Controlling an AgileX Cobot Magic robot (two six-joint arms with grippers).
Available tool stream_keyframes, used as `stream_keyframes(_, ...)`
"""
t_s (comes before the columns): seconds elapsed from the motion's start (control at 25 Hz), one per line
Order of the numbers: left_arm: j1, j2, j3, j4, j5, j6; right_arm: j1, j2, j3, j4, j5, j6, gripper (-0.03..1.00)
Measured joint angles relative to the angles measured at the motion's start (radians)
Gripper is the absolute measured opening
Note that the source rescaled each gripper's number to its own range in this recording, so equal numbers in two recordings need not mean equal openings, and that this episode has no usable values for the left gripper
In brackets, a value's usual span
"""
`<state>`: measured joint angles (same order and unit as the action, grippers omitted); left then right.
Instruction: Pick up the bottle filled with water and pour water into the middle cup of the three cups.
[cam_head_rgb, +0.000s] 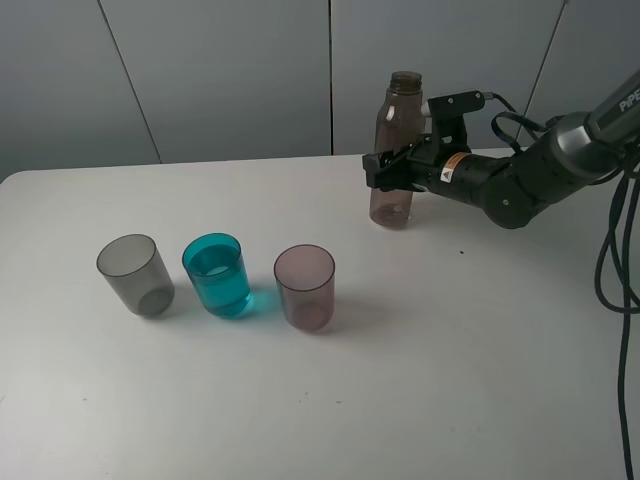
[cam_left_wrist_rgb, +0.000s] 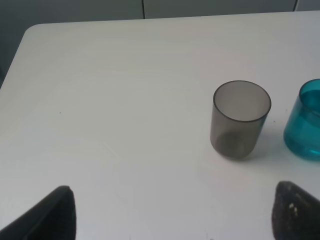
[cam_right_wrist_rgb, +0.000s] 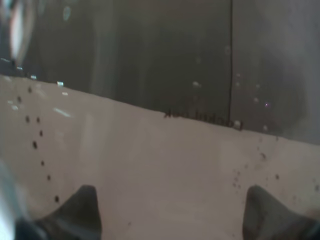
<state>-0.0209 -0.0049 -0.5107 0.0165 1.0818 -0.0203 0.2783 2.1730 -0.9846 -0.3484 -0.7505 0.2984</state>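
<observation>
The smoky brown bottle (cam_head_rgb: 400, 110) stands upright, uncapped, on the white table (cam_head_rgb: 420, 380) at the back right. My right gripper (cam_head_rgb: 385, 170) is closed around its middle from the right. In the right wrist view the bottle (cam_right_wrist_rgb: 160, 150) fills the picture between the fingertips of the right gripper (cam_right_wrist_rgb: 172, 210). The three cups stand in a row at the front left: smoky grey (cam_head_rgb: 135, 275), teal-blue middle cup (cam_head_rgb: 216, 275) holding water, pinkish-mauve (cam_head_rgb: 305, 287). My left gripper (cam_left_wrist_rgb: 175, 220) is open and empty, near the grey cup (cam_left_wrist_rgb: 241, 119) and the teal cup (cam_left_wrist_rgb: 306, 120).
A grey panelled wall (cam_head_rgb: 230, 70) runs behind the table. The right arm's black cables (cam_head_rgb: 615, 250) hang at the right edge. The table's left corner (cam_left_wrist_rgb: 30, 35) shows in the left wrist view.
</observation>
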Motion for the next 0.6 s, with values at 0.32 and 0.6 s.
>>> stream_keyframes(0.32, 0.000, 0.000, 0.000, 0.000, 0.000, 0.000, 0.000, 0.000, 0.000, -0.004, 0.000, 0.000, 0.94)
stream_keyframes(0.6, 0.000, 0.000, 0.000, 0.000, 0.000, 0.000, 0.000, -0.062, 0.054, -0.028, 0.045, 0.000, 0.99)
